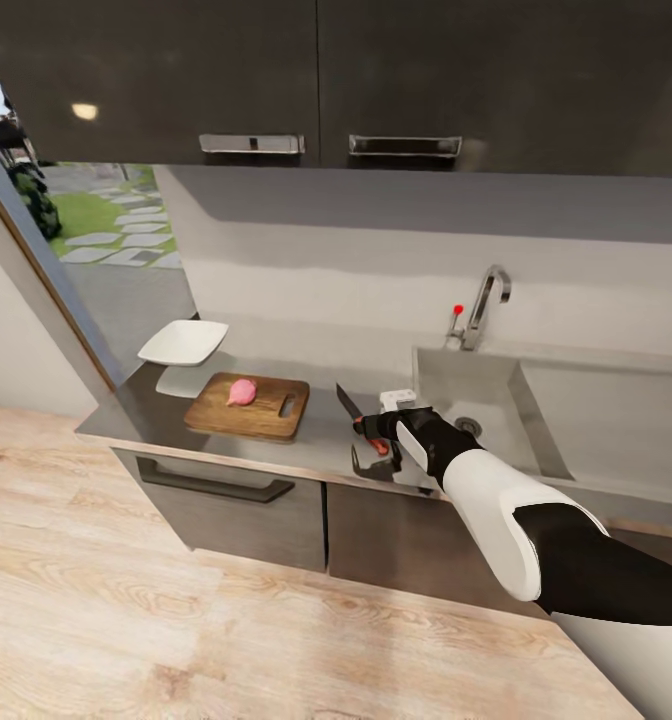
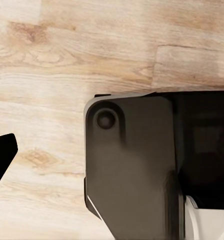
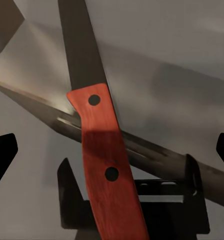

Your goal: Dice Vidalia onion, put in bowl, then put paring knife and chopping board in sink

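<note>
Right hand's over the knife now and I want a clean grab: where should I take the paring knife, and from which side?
Grip the paring knife by its red-orange handle, coming from above with the right hand. It lies flat on the countertop, handle toward you, blade pointing to the wall.

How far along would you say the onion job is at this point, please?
Done: the onion lies whole on the chopping board, out of the sink. In hand: the right gripper is at the paring knife handle. Left: dicing, filling the bowl, then sinking knife and board.
</note>
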Available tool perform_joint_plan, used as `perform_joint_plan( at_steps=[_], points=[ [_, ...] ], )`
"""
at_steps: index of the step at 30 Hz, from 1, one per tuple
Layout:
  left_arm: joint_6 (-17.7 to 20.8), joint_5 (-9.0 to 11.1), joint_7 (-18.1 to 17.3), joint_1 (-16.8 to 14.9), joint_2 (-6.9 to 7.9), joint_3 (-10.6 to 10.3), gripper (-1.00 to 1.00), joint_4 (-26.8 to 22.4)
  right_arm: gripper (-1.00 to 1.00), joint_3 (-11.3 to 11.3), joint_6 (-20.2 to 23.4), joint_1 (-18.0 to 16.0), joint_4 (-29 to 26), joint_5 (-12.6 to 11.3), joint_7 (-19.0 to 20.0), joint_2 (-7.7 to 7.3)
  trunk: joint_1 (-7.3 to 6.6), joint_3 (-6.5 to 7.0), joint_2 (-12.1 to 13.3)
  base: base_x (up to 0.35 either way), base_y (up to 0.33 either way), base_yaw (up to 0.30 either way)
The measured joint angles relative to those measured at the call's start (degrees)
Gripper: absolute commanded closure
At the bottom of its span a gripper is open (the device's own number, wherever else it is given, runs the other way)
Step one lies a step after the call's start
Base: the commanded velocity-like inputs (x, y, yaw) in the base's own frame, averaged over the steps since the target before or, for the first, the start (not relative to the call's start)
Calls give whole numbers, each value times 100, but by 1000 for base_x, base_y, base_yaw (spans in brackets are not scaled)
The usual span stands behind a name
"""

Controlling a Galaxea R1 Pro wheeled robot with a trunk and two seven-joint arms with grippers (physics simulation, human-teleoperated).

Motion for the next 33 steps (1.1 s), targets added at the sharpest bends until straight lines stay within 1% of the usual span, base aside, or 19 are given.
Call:
perform_joint_plan(
  at_steps=[33],
  points=[
    [0,0,0,0,1,0,-100,7,-100,0,0,0,0,0,0,0,0,-172,0,0,0,2]
  ],
)
